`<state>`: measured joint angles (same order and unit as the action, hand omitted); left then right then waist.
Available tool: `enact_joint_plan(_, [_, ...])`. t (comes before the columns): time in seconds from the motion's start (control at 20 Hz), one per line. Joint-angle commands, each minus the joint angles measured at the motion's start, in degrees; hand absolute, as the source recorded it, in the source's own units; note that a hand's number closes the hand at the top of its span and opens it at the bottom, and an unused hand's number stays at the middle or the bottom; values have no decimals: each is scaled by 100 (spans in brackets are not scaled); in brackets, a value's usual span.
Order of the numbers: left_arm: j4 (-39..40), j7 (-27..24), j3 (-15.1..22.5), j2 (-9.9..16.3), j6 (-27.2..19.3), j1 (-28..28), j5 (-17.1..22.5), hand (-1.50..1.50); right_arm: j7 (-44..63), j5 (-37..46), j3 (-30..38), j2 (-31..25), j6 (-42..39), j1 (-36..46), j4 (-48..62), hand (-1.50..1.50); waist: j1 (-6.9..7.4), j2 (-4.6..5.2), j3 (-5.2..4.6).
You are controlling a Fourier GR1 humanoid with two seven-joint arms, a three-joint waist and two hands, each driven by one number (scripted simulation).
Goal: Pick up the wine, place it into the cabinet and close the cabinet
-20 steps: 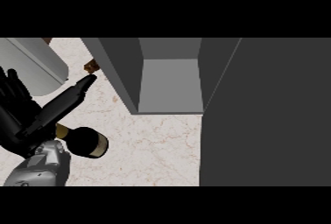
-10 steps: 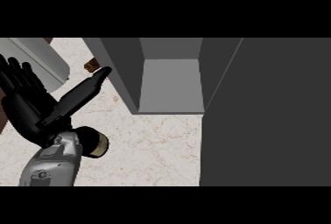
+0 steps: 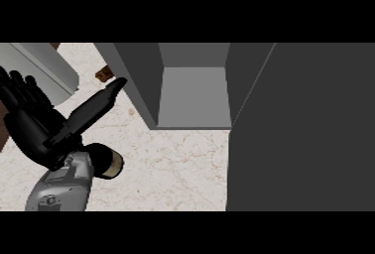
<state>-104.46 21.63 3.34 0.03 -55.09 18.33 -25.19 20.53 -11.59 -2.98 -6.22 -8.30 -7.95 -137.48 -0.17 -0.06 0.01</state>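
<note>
The cabinet (image 3: 192,94) fills the top and right of the head view, its grey compartment open toward us and its dark door (image 3: 300,129) swung out along the right side, so the way in is open. Below it runs the marbled desk (image 3: 176,168), bare in the middle. At the far left a pale, rounded object (image 3: 47,67) sits by the edge; what it is, I can't tell.

Now the action: the left hand (image 3: 33,121) comes in from the lower left on its grey forearm (image 3: 62,186), fingers spread upward, with the wine (image 3: 88,116) behind the wrist. The thumb is stretched out, pointing up and right toward the cabinet's left wall, the bottle low by the wrist. The fingers look mostly straight, so they don't wrap the bottle.

In the way, by my reckoning: the cabinet's left wall, just beside the thumb. The right hand isn't showing.
</note>
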Motion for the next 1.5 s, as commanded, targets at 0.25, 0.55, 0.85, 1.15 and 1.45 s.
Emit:
enact_joint_plan(0.25, [-521,357,644,-3,-675,-957,-449,-150,452,327,-214,141,249,377,-189,-150,19,-1,-2])
enact_joint_plan(0.55, [-785,-338,481,-3,-502,-1666,-1,-150,58,239,-193,248,-54,-175,-229,-150,7,-1,-2])
enact_joint_plan(0.85, [-822,-169,641,-1,-663,-2056,82,-150,107,-14,240,144,-23,256,48,-150,15,2,0])
enact_joint_plan(1.15, [-1145,-955,827,-2,-699,-2931,839,-150,488,169,-100,239,82,111,-546,-150,25,-6,-2])
enact_joint_plan(1.45, [-679,-2582,535,-3,-367,-3408,2473,-150,-98,789,-604,541,12,6,104,-150,47,-3,-7])
